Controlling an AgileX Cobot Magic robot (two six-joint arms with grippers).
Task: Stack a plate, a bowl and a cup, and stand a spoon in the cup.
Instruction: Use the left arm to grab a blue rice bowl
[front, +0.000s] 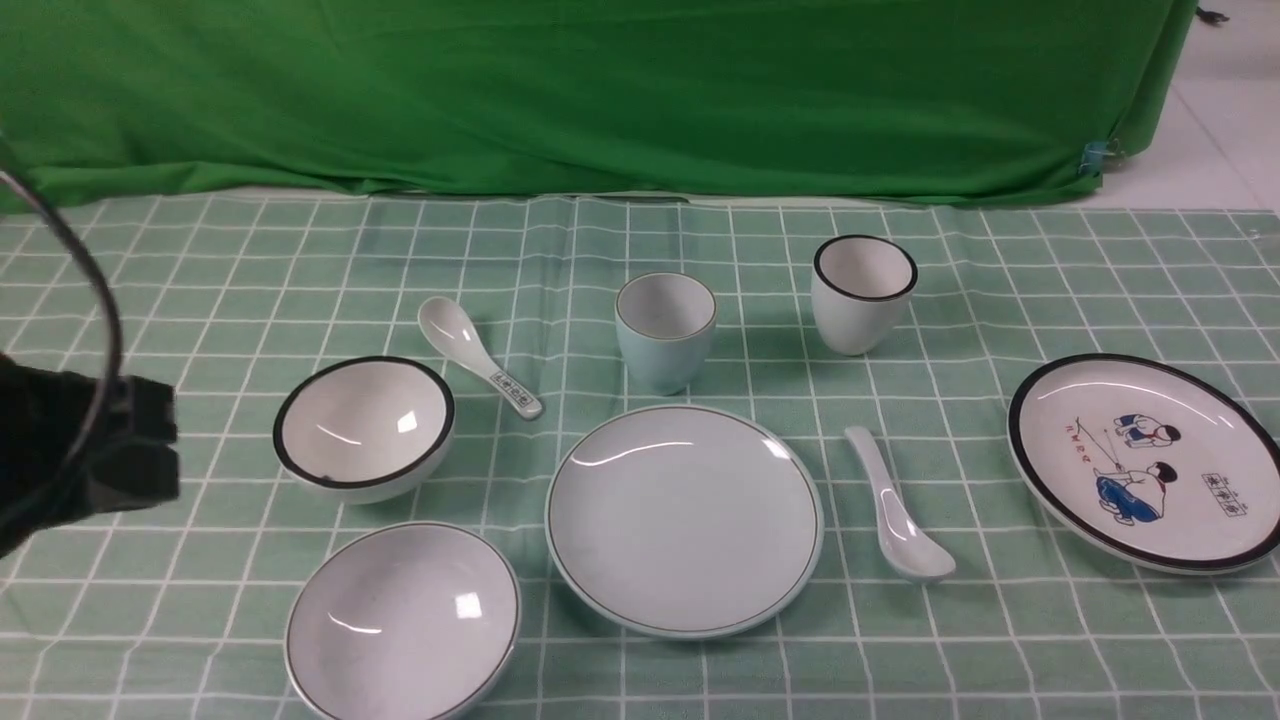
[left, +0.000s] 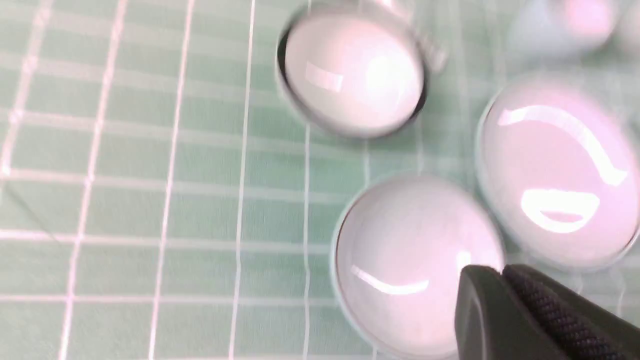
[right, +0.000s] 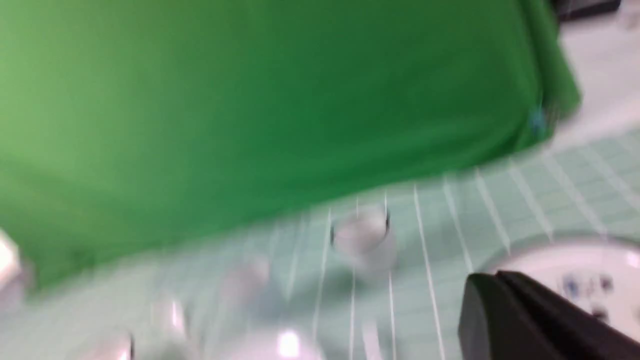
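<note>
The pale blue plate (front: 684, 520) lies at the front middle of the table. The shallow pale blue-grey bowl (front: 403, 620) lies to its front left. The pale blue cup (front: 665, 330) stands upright behind the plate. The plain white spoon (front: 895, 505) lies to the right of the plate, bowl end toward the front. My left arm (front: 90, 450) is at the left edge. The blurred left wrist view shows my left gripper (left: 502, 272) shut and empty above the bowl (left: 415, 260), with the plate (left: 560, 170) beside it. My right gripper (right: 492, 277) looks shut and empty in the blurred right wrist view.
A white black-rimmed bowl (front: 363, 425) and a spoon with a patterned handle (front: 478, 355) lie at the left. A white black-rimmed cup (front: 863, 292) stands at the back right. A cartoon plate (front: 1145, 460) lies at the far right. A green curtain (front: 600, 90) hangs behind the table.
</note>
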